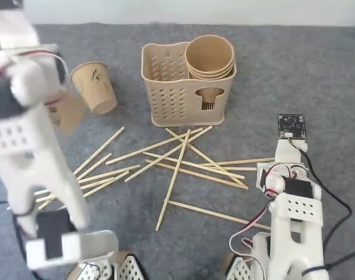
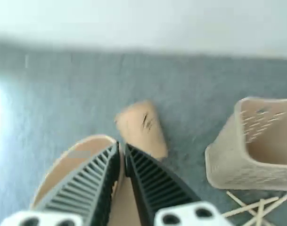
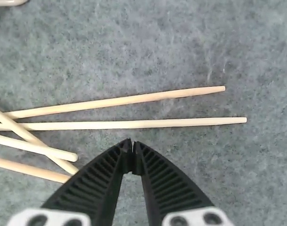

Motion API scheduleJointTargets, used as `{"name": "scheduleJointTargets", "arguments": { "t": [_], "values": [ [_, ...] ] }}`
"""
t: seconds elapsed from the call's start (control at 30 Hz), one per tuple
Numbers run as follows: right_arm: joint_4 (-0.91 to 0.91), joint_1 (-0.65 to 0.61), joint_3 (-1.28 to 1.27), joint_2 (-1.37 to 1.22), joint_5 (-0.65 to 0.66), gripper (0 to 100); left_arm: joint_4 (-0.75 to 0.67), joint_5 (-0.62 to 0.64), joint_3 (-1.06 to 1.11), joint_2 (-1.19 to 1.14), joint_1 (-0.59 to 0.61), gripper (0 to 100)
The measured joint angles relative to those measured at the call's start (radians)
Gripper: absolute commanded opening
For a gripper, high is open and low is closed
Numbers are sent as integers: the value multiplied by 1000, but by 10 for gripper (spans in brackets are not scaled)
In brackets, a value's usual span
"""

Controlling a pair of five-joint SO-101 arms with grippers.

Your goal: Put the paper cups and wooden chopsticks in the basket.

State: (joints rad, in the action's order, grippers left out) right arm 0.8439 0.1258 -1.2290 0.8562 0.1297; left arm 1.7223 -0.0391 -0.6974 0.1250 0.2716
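Grey carpeted tabletop (image 1: pixel 317 70) runs under everything, with a pale wall beyond it. At twelve o'clock from the scattered sticks stands the beige perforated plastic basket (image 1: pixel 165 99). A stack of nested brown paper cups (image 1: pixel 209 55) sits in its three o'clock compartment; I judge they are nested to save room, so the nine o'clock compartment can take the sticks. My left arm rises at the table's nine o'clock side. Its left claw (image 2: pixel 120 147) is clamped narrow on the rim of a brown paper cup (image 2: pixel 70 162), one finger inside the wall and one outside. That thin edge seems the surest place to pinch so light a cup for carrying. A second, loose brown paper cup (image 1: pixel 94 87) lies tipped over at nine o'clock from the basket, close to it but apart. It bears a dark brush-like mark I cannot read, and I can make out no other writing anywhere. My right arm (image 1: pixel 291 204) sits at five o'clock from the heap. Its right claw (image 3: pixel 132 143) has its tips pressed together on nothing, hanging over the carpet beside two of the pale wooden chopsticks (image 1: pixel 177 165). These lie flat, crossed and fanned out at six o'clock from the basket. I reckon this claw must open before it can take one.
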Motion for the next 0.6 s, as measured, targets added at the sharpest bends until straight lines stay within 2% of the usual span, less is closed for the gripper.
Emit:
{"name": "scheduleJointTargets", "arguments": {
  "t": [0.27,0.6],
  "values": [
    [0,-2,0,0,0,8,-121,-32,0,153,-230,10],
    [0,-3,0,0,0,8,-393,-64,0,161,-486,10]
  ]
}}
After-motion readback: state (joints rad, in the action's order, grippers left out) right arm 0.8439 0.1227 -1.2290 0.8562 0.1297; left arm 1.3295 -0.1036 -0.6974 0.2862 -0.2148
